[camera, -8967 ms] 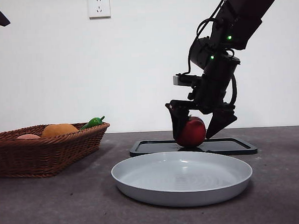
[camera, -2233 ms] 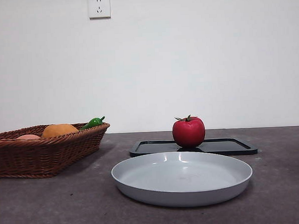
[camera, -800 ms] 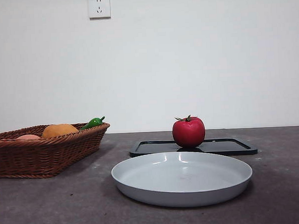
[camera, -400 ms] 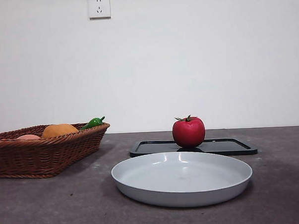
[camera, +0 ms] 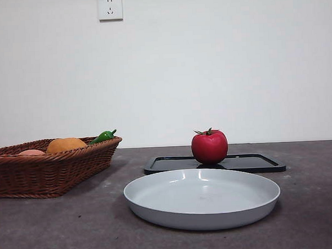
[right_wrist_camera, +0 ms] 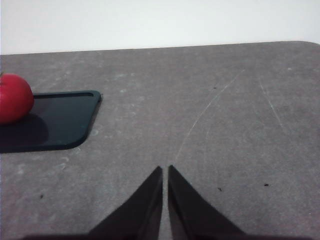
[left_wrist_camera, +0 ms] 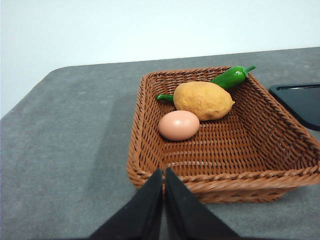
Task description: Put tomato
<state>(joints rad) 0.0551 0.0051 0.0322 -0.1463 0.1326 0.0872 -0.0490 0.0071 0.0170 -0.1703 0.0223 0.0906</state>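
Observation:
The glossy red tomato [camera: 209,147] with its dark calyx stands upright on the flat black tray [camera: 250,162] behind the grey plate. It also shows in the right wrist view [right_wrist_camera: 14,98], on the middle of the tray. My right gripper [right_wrist_camera: 165,171] is shut and empty, hovering over bare table well away from the tomato. My left gripper [left_wrist_camera: 163,174] is shut and empty, just before the near rim of the wicker basket [left_wrist_camera: 150,150]. Neither arm shows in the front view.
A wide grey plate [camera: 202,197] lies in front of the tray. The wicker basket [camera: 46,168] at the left holds an orange-yellow round fruit [left_wrist_camera: 203,100], a pink egg-shaped thing [left_wrist_camera: 179,125] and a green pepper [left_wrist_camera: 228,77]. A wall socket [camera: 109,7] is on the back wall.
Eleven seconds ago an arm held its jaws around the tomato on the tray. It has since withdrawn out of the front view. The tomato has stayed on the tray.

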